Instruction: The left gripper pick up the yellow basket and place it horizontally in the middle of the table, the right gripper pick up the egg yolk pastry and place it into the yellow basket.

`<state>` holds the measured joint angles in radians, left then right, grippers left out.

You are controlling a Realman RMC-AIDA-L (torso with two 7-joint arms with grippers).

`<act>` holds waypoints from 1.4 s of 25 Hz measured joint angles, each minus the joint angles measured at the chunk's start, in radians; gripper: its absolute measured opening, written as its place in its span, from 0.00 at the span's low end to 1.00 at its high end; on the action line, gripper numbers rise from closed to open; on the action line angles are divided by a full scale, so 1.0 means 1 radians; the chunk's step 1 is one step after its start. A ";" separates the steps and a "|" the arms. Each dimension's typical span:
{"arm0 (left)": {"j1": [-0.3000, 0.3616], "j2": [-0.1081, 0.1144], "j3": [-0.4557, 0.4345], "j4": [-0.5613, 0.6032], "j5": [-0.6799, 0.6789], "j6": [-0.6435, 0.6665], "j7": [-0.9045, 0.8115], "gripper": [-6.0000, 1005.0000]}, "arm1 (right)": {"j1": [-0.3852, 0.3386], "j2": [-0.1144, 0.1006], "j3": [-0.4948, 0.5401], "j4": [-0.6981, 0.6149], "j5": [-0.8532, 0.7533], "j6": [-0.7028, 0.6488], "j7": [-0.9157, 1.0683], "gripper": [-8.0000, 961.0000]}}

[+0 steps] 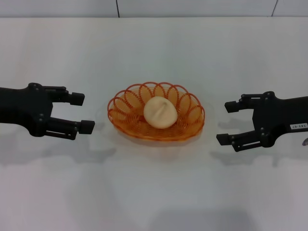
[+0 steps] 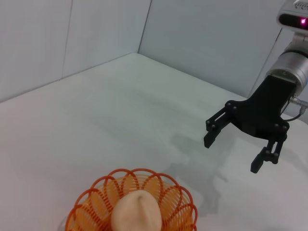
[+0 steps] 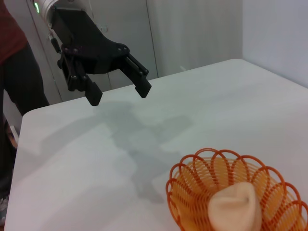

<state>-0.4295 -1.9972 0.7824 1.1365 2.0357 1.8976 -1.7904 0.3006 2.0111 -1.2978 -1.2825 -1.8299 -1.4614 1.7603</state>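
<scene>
**Pastry in basket, both end effectors clear**

Left end effector [image 1: 83, 113]: fingers spread, empty, hovering just left of the orange basket [image 1: 156, 118]. Right end effector [image 1: 227, 122]: fingers spread, empty, just right of it. Basket sits mid-counter [image 1: 154, 192], long axis across. Egg yolk pastry [image 1: 160, 112] rests inside, at its centre.

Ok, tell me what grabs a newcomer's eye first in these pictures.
The orange basket in the middle of the white table stands out, with the egg yolk pastry sitting inside it. Flanking it, apart from it, are the left gripper and the right gripper, both open and empty, pointing toward the basket.
</scene>
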 joint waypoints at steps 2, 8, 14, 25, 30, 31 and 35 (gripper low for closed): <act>0.000 0.000 0.000 0.000 0.000 0.000 -0.002 0.86 | 0.000 0.000 0.000 -0.001 0.000 0.000 0.001 0.89; 0.000 0.000 0.000 0.000 0.000 0.000 -0.004 0.86 | 0.000 0.000 0.000 -0.003 0.000 -0.001 0.002 0.89; -0.002 0.001 0.000 0.000 0.000 0.000 -0.004 0.86 | 0.006 0.000 -0.003 -0.003 -0.002 -0.001 0.004 0.89; -0.003 -0.001 0.000 0.000 0.000 -0.003 -0.004 0.86 | 0.011 0.000 -0.002 -0.003 -0.007 0.000 0.005 0.89; -0.003 -0.002 0.000 0.000 0.000 -0.004 -0.004 0.86 | 0.013 0.000 -0.003 -0.001 -0.008 0.001 0.005 0.89; -0.003 -0.002 0.000 0.000 0.000 -0.004 -0.004 0.86 | 0.012 0.000 -0.003 -0.001 -0.007 0.003 0.005 0.89; -0.005 -0.002 0.000 0.000 0.000 -0.006 -0.003 0.86 | 0.012 0.000 -0.003 -0.001 -0.006 0.005 0.005 0.89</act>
<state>-0.4348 -1.9987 0.7823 1.1367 2.0355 1.8919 -1.7934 0.3130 2.0110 -1.3008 -1.2836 -1.8357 -1.4563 1.7657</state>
